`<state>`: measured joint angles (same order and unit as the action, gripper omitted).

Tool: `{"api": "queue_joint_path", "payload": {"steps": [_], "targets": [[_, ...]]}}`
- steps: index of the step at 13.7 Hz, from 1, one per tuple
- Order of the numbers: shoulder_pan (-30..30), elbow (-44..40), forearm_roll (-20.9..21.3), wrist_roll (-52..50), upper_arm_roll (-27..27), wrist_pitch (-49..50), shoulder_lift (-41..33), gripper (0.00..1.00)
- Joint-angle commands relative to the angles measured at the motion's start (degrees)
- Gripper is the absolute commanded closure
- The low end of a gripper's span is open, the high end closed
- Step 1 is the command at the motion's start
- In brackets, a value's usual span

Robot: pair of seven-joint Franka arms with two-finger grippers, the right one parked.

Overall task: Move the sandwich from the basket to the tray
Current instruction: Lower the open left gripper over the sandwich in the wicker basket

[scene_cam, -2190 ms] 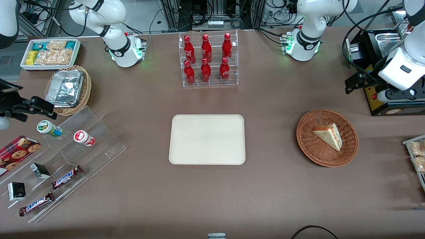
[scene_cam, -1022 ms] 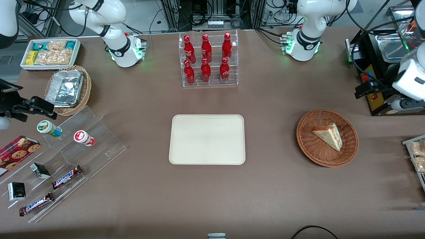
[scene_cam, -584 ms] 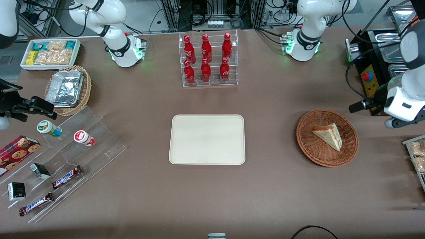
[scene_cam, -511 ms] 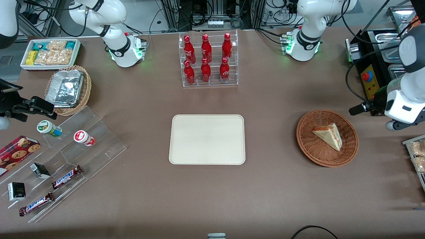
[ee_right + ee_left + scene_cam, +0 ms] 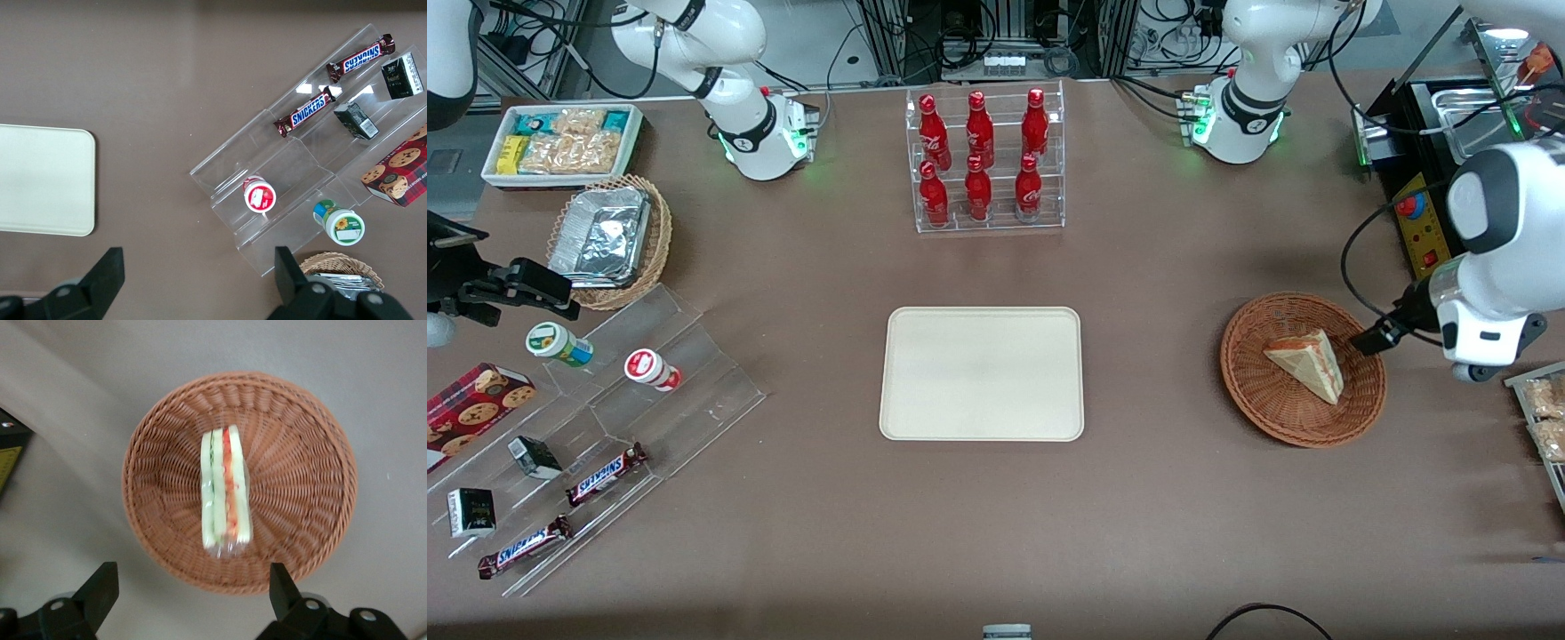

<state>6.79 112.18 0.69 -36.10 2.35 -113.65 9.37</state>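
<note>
A: Where's the sandwich point(image 5: 1307, 363)?

B: Lying in the basket point(image 5: 1263, 400), roughly mid-bowl, at the right of the front frame. In the wrist view the sandwich point(image 5: 225, 490) shows its layered edge: white bread, a green strip, a red-orange strip. It looks wrapped in clear film.

A: And the gripper?

B: The gripper point(image 5: 190, 597) is above the basket point(image 5: 300, 473) and released: the two dark fingers point(image 5: 100, 590) are spread wide with nothing between them. In the wrist view the sandwich lines up with the gap between the fingers, though it sits nearer one finger than the other. No contact with bread or wicker.

A: Front view agree?

B: Mostly. The working arm comes in from the right edge of the frame, and its gripper point(image 5: 1371, 338) shows as a dark tip at the basket's right rim, just beside the sandwich's wide end. How high it hangs I can't tell from there.

A: Tray?

B: The tray point(image 5: 925, 418) is at frame center, flat on the desk point(image 5: 1156, 524), bare, well apart from the basket, with open desk between them.

A: Anything else nearby?

B: A rack of red bottles point(image 5: 979, 160) in the upper middle, farther from the camera than the tray. Toward the parked arm's end, at frame left: a clear stepped stand point(image 5: 694, 373) with candy bars point(image 5: 605, 474), a wicker basket of foil trays point(image 5: 609, 238), and a white bin of snack packets point(image 5: 562, 142).
</note>
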Motion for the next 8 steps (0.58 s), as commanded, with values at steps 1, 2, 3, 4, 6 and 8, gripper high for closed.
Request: {"api": "queue_joint_path", "payload": {"steps": [1, 2, 3, 4, 6, 8], "targets": [[0.15, 0.84, -0.78, -4.68, 0.29, -6.03, 4.67, 0.0], [0.42, 1.1, -1.21, -5.9, 0.29, -7.79, 6.17, 0.0], [-0.1, 1.45, -1.65, -6.53, 0.29, -9.03, 7.49, 0.0], [-0.45, 2.5, -1.66, -7.23, 0.29, -10.52, 8.28, 0.0], [-0.19, 5.22, -1.66, -7.67, 0.29, -14.03, 8.55, 0.0], [-0.28, 6.2, -1.75, -7.85, 0.29, -15.63, 9.16, 0.0]]}}
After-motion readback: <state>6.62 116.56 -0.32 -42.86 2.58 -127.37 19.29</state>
